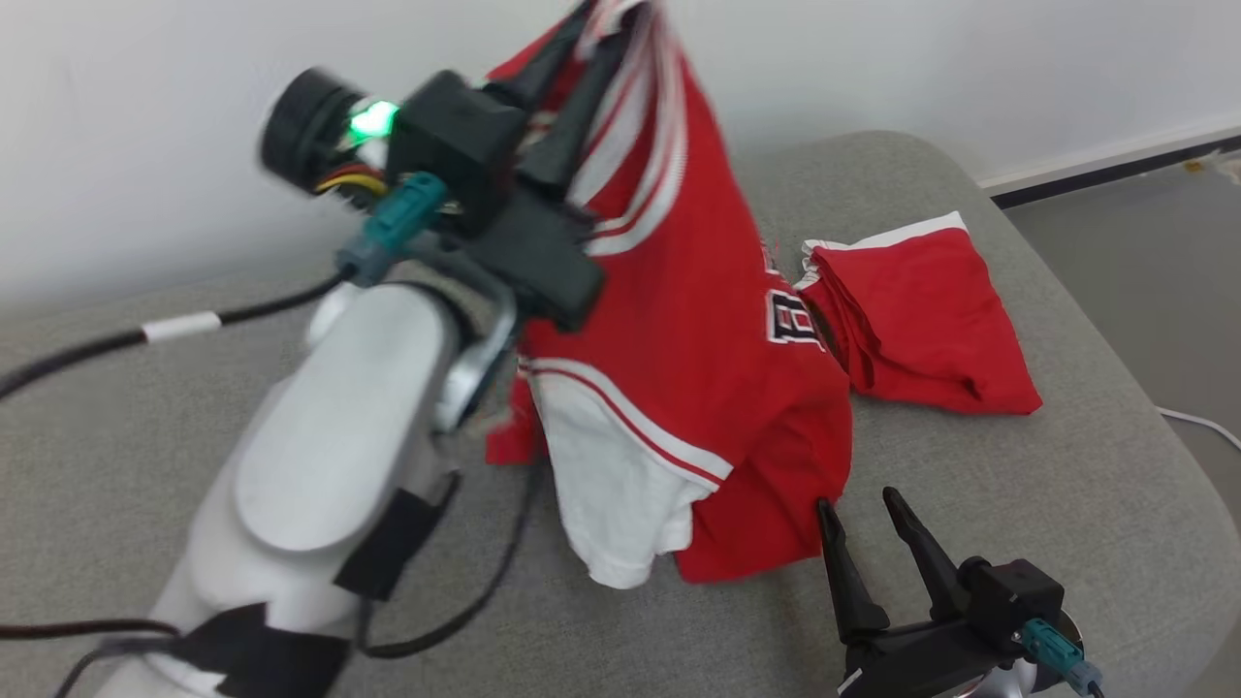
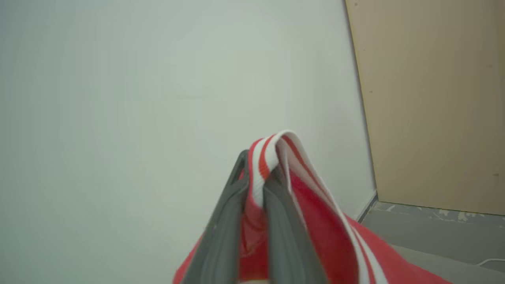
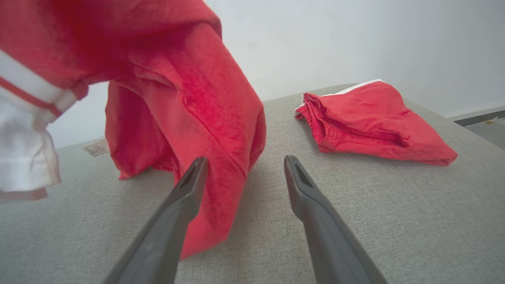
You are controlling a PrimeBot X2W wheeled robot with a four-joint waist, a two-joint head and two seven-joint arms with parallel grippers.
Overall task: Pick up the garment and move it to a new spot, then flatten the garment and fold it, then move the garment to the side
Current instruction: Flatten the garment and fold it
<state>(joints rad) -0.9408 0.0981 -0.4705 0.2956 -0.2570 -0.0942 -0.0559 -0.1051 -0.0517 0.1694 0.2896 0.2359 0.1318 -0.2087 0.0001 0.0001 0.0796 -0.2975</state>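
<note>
Right gripper (image 1: 857, 499) nearest, fingers apart, low over grey fabric-covered surface (image 1: 1018, 504), just beside hem. Red-and-white jersey (image 1: 698, 320) hangs from left gripper (image 2: 256, 177), fingers clamped on striped trim, hem touching surface. Folded red shorts (image 1: 921, 320) beyond. White wall (image 1: 145, 145), grey floor (image 1: 1144, 242) behind.

Two red garments: one jersey (image 1: 698, 339) and one pair of shorts (image 1: 921, 320). Two grippers, a left gripper (image 2: 256, 177) and a right gripper (image 1: 857, 498), each with two fingers (image 3: 315, 213). One table (image 1: 970, 485). Several cables (image 1: 1202, 422).
</note>
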